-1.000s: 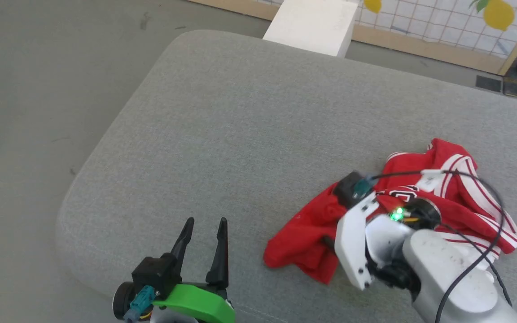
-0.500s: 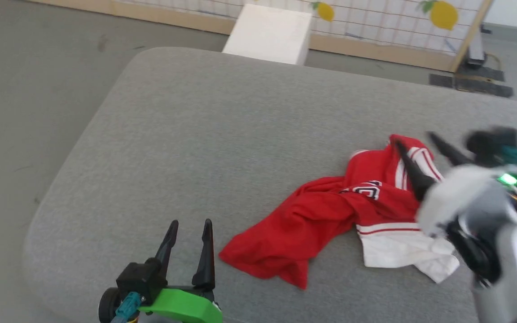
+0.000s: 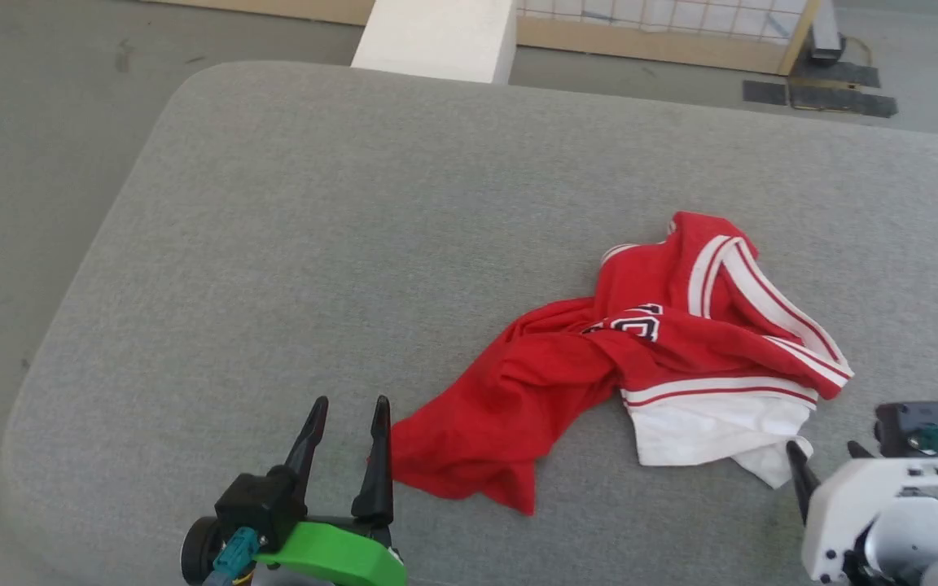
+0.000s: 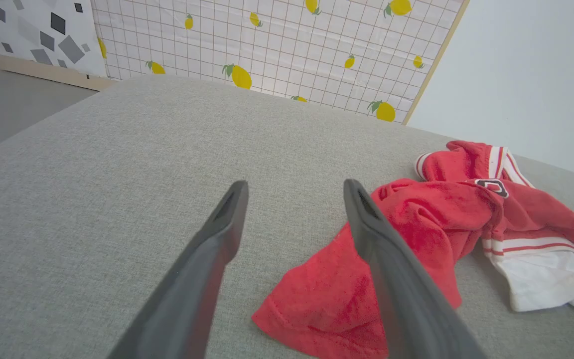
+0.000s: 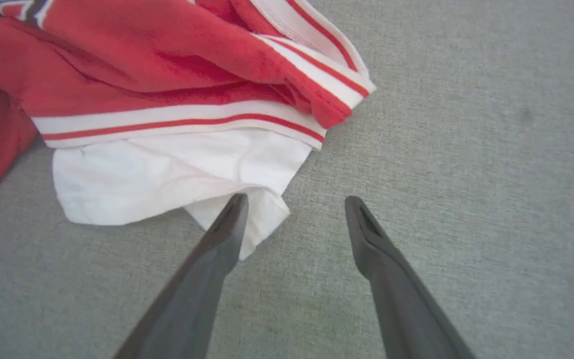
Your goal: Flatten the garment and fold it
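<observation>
The garment (image 3: 664, 350) lies crumpled on the grey cushioned surface (image 3: 355, 203), its red body bunched and trailing toward the lower left, with a white sleeve (image 3: 705, 427) and striped trim at its near right. My left gripper (image 3: 351, 403) is open and empty, its right finger beside the red hem (image 4: 317, 304). In the left wrist view the left gripper (image 4: 295, 184) points over bare cushion. My right gripper (image 3: 823, 448) is open just below the sleeve. In the right wrist view the right gripper (image 5: 295, 198) has its left fingertip at the edge of the white sleeve (image 5: 167, 174), holding nothing.
A white block (image 3: 436, 32) stands beyond the cushion's far edge. A lemon-print grid screen (image 4: 267, 40) stands behind. Grey floor (image 3: 13, 163) borders the cushion's rounded left edge. Dark plates (image 3: 835, 98) lie on the floor at the far right.
My right gripper has opened, let go of the garment and pulled back to the lower right. The garment lies about as long as before, its white sleeve showing. The head camera has shifted.
</observation>
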